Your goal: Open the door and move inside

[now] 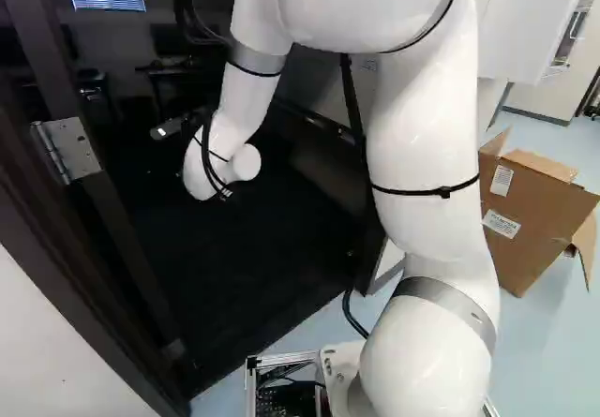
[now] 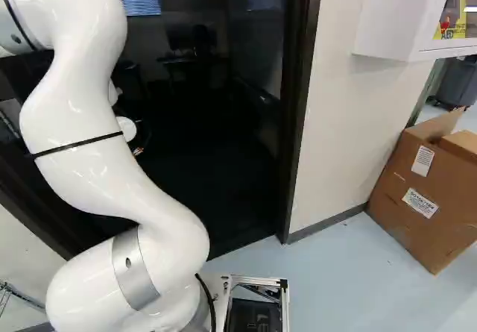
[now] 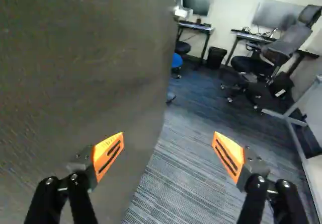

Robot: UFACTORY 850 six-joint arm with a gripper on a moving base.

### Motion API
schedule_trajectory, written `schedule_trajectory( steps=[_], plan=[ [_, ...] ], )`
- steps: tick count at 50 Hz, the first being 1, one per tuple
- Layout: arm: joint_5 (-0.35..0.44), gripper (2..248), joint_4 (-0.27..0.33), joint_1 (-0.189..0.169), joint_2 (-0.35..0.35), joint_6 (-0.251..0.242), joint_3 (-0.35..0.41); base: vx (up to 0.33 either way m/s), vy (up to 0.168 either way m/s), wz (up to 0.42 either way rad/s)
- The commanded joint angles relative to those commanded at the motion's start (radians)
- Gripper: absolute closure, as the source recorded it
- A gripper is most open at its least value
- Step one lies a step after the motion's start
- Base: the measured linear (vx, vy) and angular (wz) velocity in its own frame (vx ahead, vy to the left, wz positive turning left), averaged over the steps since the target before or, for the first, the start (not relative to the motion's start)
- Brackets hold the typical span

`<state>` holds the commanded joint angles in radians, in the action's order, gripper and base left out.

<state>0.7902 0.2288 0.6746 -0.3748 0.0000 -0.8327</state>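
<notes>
Currently, end effector: I have the gripper (image 3: 168, 136) released, its orange pads (image 3: 108, 151) spread well apart.
Door: standing open; in my wrist view the dark panel (image 3: 80, 58) lies behind one finger.
Arm (image 1: 422, 136): white, reaching into the doorway (image 2: 302, 71).
Room beyond: desk (image 3: 201, 27), office chair (image 3: 289, 43) and striped carpet (image 3: 181, 183).
Outside: cardboard box (image 2: 417, 198), beside the pale wall (image 2: 335, 116).
</notes>
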Motion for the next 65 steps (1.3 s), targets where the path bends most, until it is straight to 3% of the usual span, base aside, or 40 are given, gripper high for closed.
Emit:
schedule_trajectory(
  steps=[30,50,65],
  plan=[
    [0.000,3,-0.086,-0.071,0.087,0.000,0.106,0.000,0.000,0.000],
    [0.002,3,-0.092,-0.090,0.109,0.000,0.131,0.000,0.000,0.000],
    [0.006,3,-0.100,-0.125,0.142,0.000,0.168,0.000,0.000,0.000]
  ],
)
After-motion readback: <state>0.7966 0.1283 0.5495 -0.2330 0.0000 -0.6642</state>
